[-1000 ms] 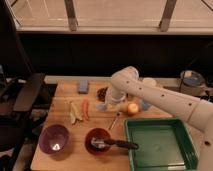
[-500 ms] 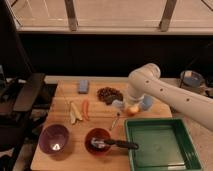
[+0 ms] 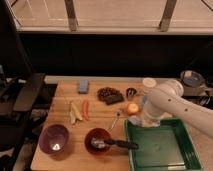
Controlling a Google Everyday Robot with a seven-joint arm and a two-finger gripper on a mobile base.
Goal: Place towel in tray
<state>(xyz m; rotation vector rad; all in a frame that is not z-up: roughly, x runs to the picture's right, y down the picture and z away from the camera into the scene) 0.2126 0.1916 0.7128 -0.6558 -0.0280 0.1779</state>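
A wooden surface [image 3: 100,120] is seen before a dark wall under a window, with a black chair [image 3: 22,95] standing at its left side. The pincer [image 3: 136,120] is lowered at the far left corner of the one green tray [image 3: 162,148], at the end of the single white arm [image 3: 172,105] that reaches in from the right; whether it is wide or narrow cannot be told, since the wrist hides it. A pale blue towel [image 3: 134,120] is made out just at the pincer, at the tray's corner, and whether it is held cannot be told. One orange fruit [image 3: 132,108] is placed just beside the pincer, toward the window. One spoon [image 3: 116,120] lies to the left of it on the surface. Two bowls are counted at the near edge: a red bowl [image 3: 98,140] with a black-handled utensil [image 3: 116,143] laid across it, and a purple bowl [image 3: 54,138] well apart toward the chair. One orange carrot [image 3: 85,110] and two pale pieces [image 3: 75,112] lie side by side near the middle. One dark cluster [image 3: 107,93] rests behind a dark slab, one blue sponge [image 3: 83,86] is set at the far edge, and one white cup [image 3: 148,83] is seen behind the arm.
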